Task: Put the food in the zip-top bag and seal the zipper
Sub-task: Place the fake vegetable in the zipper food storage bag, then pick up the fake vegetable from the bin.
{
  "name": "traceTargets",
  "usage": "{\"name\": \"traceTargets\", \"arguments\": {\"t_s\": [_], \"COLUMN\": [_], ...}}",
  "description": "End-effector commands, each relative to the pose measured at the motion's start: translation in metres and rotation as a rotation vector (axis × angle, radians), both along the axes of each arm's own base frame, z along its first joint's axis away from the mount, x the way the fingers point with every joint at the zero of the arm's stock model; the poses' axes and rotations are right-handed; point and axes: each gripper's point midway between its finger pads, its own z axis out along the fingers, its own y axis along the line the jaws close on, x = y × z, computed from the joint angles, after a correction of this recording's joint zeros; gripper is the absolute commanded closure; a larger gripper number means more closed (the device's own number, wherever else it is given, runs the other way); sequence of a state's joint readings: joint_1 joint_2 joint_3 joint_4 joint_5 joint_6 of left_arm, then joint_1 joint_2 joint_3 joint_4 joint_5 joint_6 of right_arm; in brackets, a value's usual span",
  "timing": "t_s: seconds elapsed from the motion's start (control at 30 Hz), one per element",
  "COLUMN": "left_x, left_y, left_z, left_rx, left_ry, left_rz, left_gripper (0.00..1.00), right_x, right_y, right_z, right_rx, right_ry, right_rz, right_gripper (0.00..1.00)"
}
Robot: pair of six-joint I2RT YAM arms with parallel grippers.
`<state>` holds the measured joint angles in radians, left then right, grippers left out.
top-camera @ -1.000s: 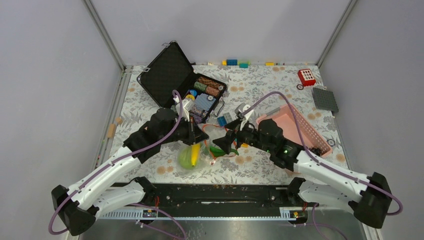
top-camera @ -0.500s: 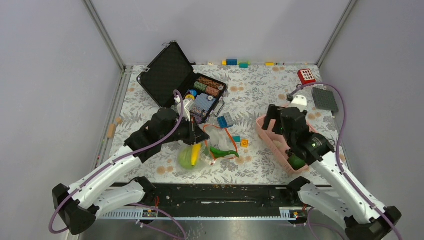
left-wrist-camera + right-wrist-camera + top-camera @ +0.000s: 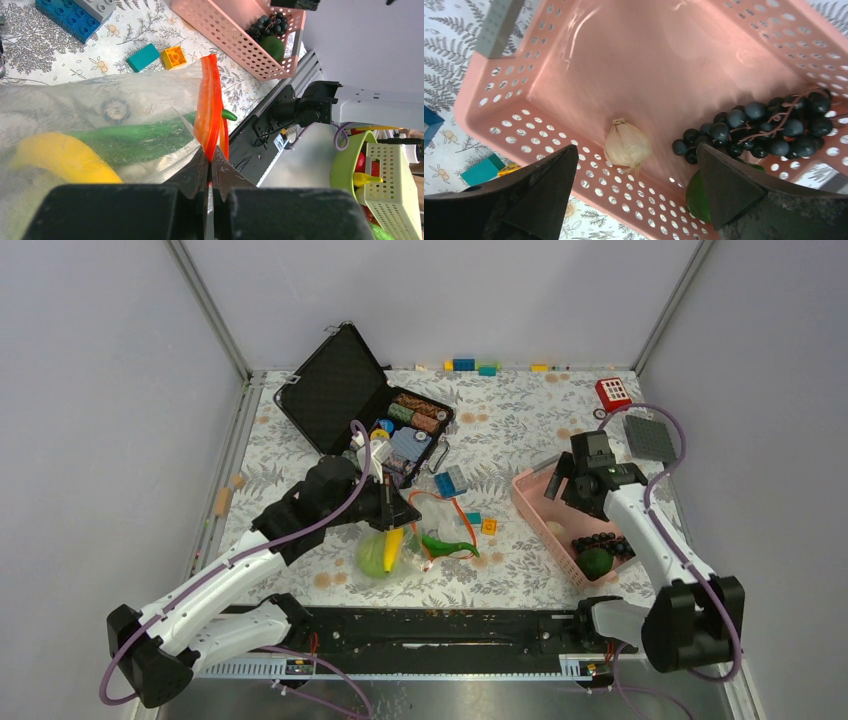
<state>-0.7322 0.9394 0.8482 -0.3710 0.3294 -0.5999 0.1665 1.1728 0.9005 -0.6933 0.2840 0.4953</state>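
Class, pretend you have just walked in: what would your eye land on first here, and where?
The left claw pinches the orange-red zipper strip of a clear floppy plastic bag mid-table, a yellow toy piece and long green pod showing through it. On the right, the open right claw hangs over a pink perforated plastic basket holding a white garlic bulb and a dark grape bunch.
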Motion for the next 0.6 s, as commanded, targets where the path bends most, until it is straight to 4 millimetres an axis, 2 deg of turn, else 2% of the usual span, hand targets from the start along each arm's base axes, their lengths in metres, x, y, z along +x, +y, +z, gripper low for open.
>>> {"name": "traceTargets", "arguments": {"t_s": [0.0,0.17,0.33,0.57], "left_x": [0.001,0.002,0.004,0.005], "left_y": [-0.007,-0.007,-0.008,-0.010], "left_z": [0.017,0.015,0.015,0.013], "left_rx": [-0.056,-0.051,-0.048,-0.044], "left_ry": [-0.056,-0.054,-0.056,-0.050], "left_rz": [-0.033,-0.027,-0.027,-0.034], "left_gripper": [1.00,1.00,1.00,1.00], "right_x": [0.019,0.022,0.012,-0.003], "right_y": [0.017,0.024,0.022,0.017], "right_z": [-0.007,-0.033,-0.056,-0.078], "right_rx": [0.127,0.171,0.166,0.142], "right_ry": [0.017,0.100,0.175,0.245], "right_rz": [0.019,0.009,-0.018,-0.048], "right_gripper": [0.05,0.09,0.13,0.14]}}
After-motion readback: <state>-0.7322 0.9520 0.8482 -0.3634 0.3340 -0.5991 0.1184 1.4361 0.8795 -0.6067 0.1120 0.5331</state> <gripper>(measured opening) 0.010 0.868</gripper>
